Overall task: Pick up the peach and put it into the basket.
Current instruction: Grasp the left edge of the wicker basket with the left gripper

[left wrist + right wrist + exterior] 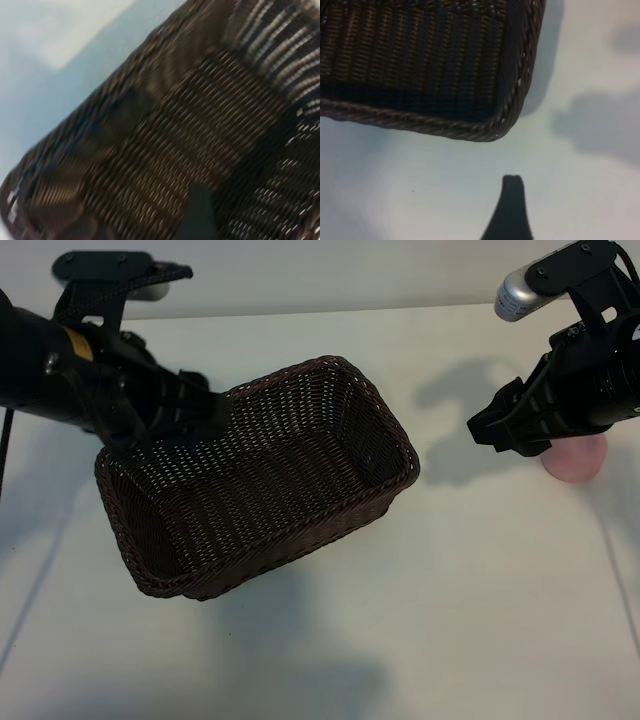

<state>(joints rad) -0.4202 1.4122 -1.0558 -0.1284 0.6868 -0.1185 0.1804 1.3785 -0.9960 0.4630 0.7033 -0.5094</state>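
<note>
The white table (470,620) carries two items. The dark brown wicker basket (385,502) rests at frame centre-left. The pale pink peach (578,462) rests at right edge, well apart.

A dark brown basket (262,480) of tight woven wicker with a braided rim sits on a white desk (470,600), beside a pale pink peach (576,462) and black tools.
</note>
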